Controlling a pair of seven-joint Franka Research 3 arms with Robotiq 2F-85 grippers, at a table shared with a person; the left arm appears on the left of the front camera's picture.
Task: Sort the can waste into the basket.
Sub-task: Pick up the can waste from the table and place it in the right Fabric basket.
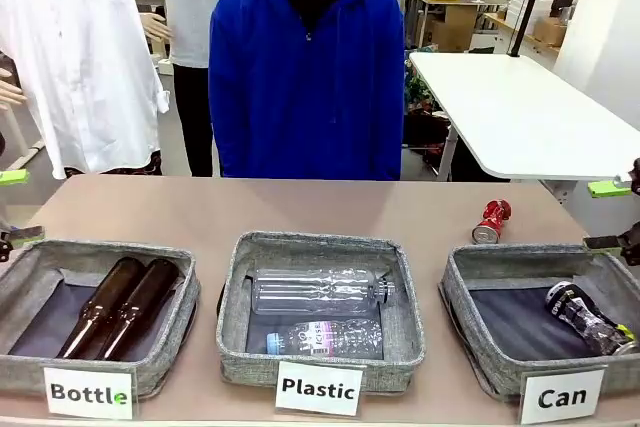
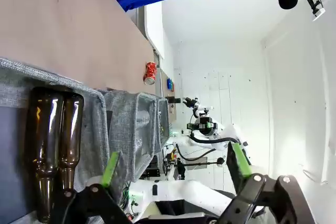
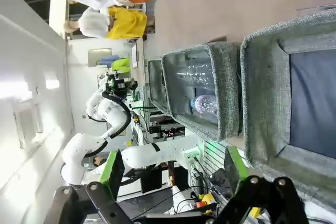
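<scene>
The black can (image 1: 588,319) lies inside the Can basket (image 1: 458,297), toward its right end, while the crushed red can (image 1: 491,221) sits on the worktop (image 1: 300,209) just beyond that basket's far rim. The left end effector (image 2: 176,161) and right end effector (image 3: 173,163) both stand wide, holding nothing.

Front view: fixed high above the near side of the tabletop (image 1: 300,212), facing across to the person (image 1: 305,77) at the far edge, with the baskets close below.
Left wrist view: rolled sideways at the tabletop's left end, looking past the left fingers (image 2: 110,169) along the basket row; Bottle basket (image 2: 100,129) nearest.
Right wrist view: rolled sideways at the right end, looking past the right fingers (image 3: 234,169) the opposite way; Can basket (image 3: 262,77) nearest.
Shared: all three take in the Plastic basket (image 1: 320,242); front and left wrist views both catch the red can (image 1: 491,222).
</scene>
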